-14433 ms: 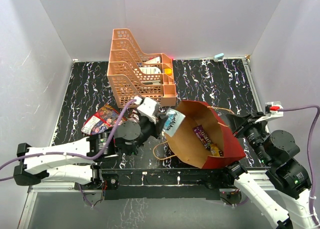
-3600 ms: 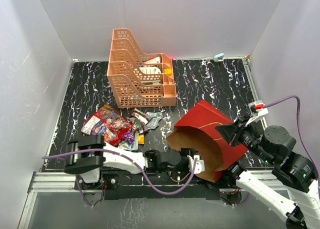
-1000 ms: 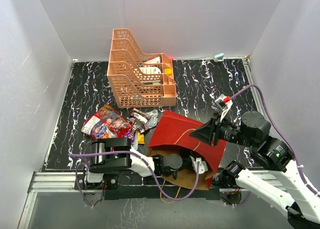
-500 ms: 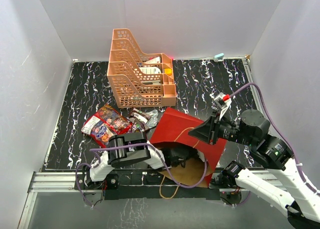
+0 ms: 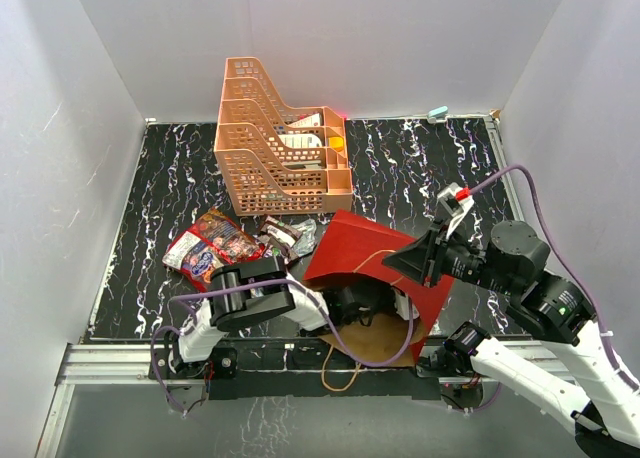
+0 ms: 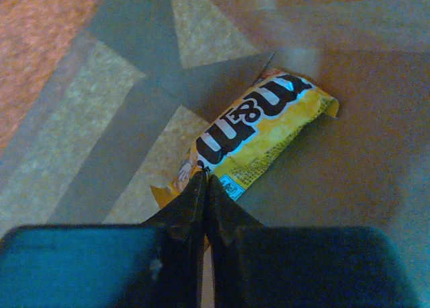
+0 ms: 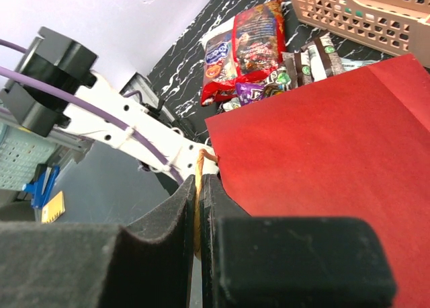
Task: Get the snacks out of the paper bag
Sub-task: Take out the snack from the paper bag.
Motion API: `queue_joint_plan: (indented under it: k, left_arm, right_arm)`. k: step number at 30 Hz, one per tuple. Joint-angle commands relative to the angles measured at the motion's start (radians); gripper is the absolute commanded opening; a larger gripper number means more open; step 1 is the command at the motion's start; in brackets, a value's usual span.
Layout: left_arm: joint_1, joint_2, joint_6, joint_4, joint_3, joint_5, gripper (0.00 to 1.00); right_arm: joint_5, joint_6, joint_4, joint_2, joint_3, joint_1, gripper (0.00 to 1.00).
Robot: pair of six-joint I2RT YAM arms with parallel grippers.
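Left gripper (image 6: 205, 185) is inside the paper bag (image 5: 365, 250), jaws pinching only the near end of the yellow packet (image 6: 262, 130). It's a thin bite on glossy, creased film, so it may slip when I withdraw. Right gripper (image 7: 199, 180) is clamped on the cord handle (image 7: 201, 161), holding up the bag, which lies on its side.

Your working surface is a table (image 5: 420, 168) topped in black with white marble veining. Plain pale walls box it in on three sides: the back wall (image 5: 380, 38), the left wall (image 5: 60, 178) and the right wall (image 5: 590, 98). The light falls soft and even. An orange lattice tray rack (image 5: 280, 148) stands toward the back, left of centre, with a small red glow (image 5: 340, 114) just behind it. A metal rail (image 5: 100, 358) runs along the near edge.
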Motion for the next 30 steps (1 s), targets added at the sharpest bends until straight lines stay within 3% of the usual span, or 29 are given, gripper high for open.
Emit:
queue_joint_plan:
  k: [1,12,21,27,29,30]
  left_arm:
    - [-0.004,-0.154,-0.075,0.007,-0.065,0.029,0.0]
    - [-0.069,-0.505,-0.24,-0.265,-0.228,0.052,0.0]
    - [-0.108,-0.979,-0.481,-0.755,-0.2,-0.027,0.0]
    - [-0.111,-1.243,-0.549,-1.047,-0.101,-0.178,0.0]
    - [-0.111,-1.289,-0.576,-1.132,-0.067,-0.296,0.0]
    - [-0.111,-1.316,-0.648,-1.209,-0.039,-0.5,0.0]
  right_arm:
    - [0.086,-0.012,0.019,-0.023,0.041,0.002,0.07]
    - [0.298,-0.019,-0.031,0.01,0.044,0.002,0.07]
    - [0.437,-0.019,0.002,-0.003,0.005,0.002,0.07]
    - [0.537,-0.03,0.004,0.018,0.043,0.002,0.07]
    - [0.547,-0.04,0.012,0.026,0.066,0.002,0.07]
    - [0.561,-0.05,0.02,0.036,0.095,0.002,0.07]
